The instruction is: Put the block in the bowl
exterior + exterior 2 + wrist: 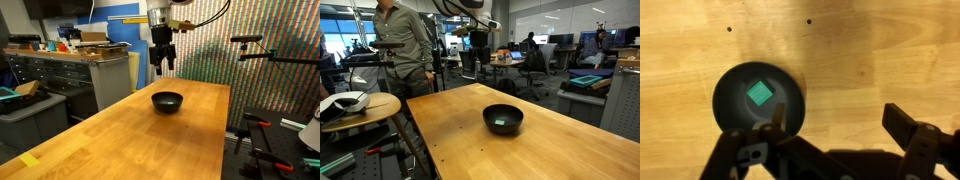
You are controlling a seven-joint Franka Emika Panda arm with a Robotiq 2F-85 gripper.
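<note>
The black bowl (167, 101) stands on the wooden table (120, 135) and shows in both exterior views (503, 119). The small green block (760, 94) lies inside the bowl (735, 85) in the wrist view; it shows faintly as a green spot in an exterior view (500, 123). My gripper (164, 62) hangs well above the bowl, open and empty. In the wrist view its fingers (835, 122) are spread apart, one over the bowl's rim and one over bare wood.
A person (402, 45) stands behind the table's far end beside a small round side table (365, 108). A cluttered workbench (85, 55) and grey cabinets stand off the table's edge. A tripod arm (262, 50) reaches in near the table's far side.
</note>
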